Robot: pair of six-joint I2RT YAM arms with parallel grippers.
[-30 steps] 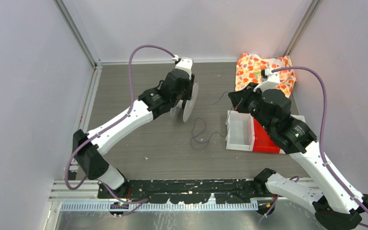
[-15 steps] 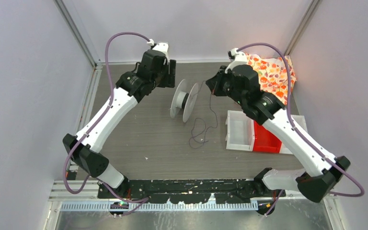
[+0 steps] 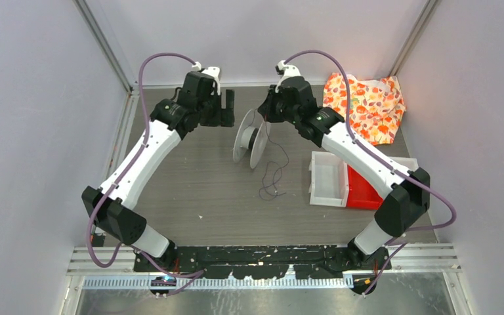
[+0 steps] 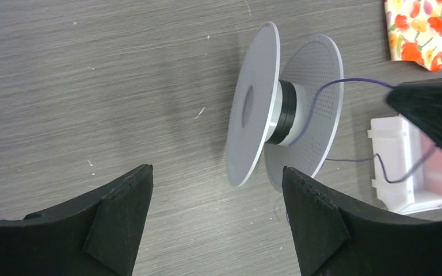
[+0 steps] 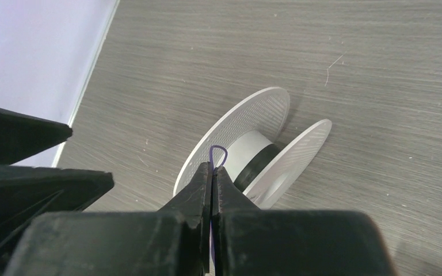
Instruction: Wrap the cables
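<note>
A white spool (image 3: 252,138) with two round flanges and a dark wound core stands on edge mid-table; it also shows in the left wrist view (image 4: 276,112) and the right wrist view (image 5: 253,155). The thin dark purple cable (image 3: 274,172) runs from my right gripper down to loose loops on the table. My right gripper (image 3: 267,113) is just above and behind the spool, shut on the cable, and a small loop (image 5: 217,154) sticks out past its tips (image 5: 212,168). My left gripper (image 3: 226,108) is open and empty to the left of the spool (image 4: 217,175).
A white bin (image 3: 328,178) and a red bin (image 3: 362,190) stand side by side right of the cable loops. A floral orange cloth (image 3: 367,105) lies at the back right. Walls close in the table at the left, back and right.
My left gripper has opened wider and moved left. My right gripper has swung left and down toward the spool, drawing the cable along with it.
</note>
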